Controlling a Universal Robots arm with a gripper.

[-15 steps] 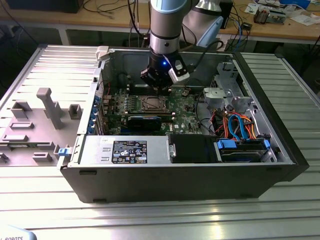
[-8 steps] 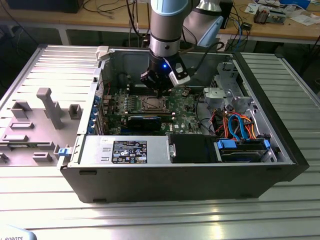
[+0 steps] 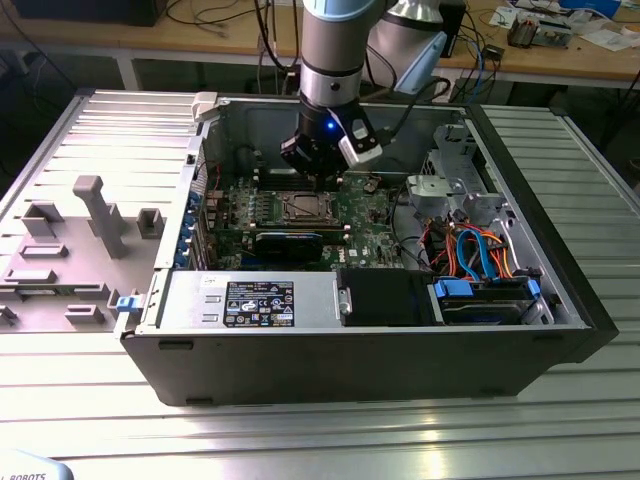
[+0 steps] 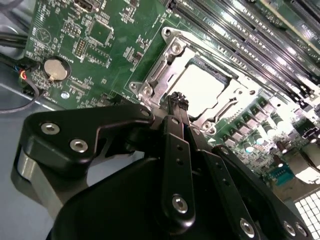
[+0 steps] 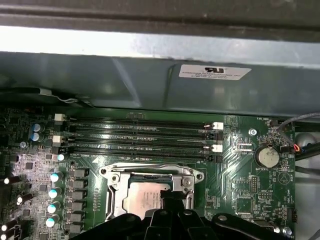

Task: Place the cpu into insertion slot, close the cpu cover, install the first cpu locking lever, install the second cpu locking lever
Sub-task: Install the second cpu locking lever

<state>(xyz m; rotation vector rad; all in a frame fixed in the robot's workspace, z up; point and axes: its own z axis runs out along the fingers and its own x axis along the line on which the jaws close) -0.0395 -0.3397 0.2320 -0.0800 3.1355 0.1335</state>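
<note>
The computer case (image 3: 380, 330) lies open on the slatted table (image 3: 300, 430). Inside it, the green board (image 3: 375, 240) sits toward the case's far wall. The insertion slot (image 3: 304, 207) is set in the board near its far edge, with the cpu (image 4: 202, 89) lying in it and the cpu cover (image 5: 116, 192) apparently closed around it. The gripper (image 3: 322, 178) hangs just above the slot's far side. The memory slots (image 5: 140, 137) run between the slot and the case wall (image 5: 150, 80). A grey fixture tray (image 3: 70, 250) lies outside the case, at the exterior view's left.
</note>
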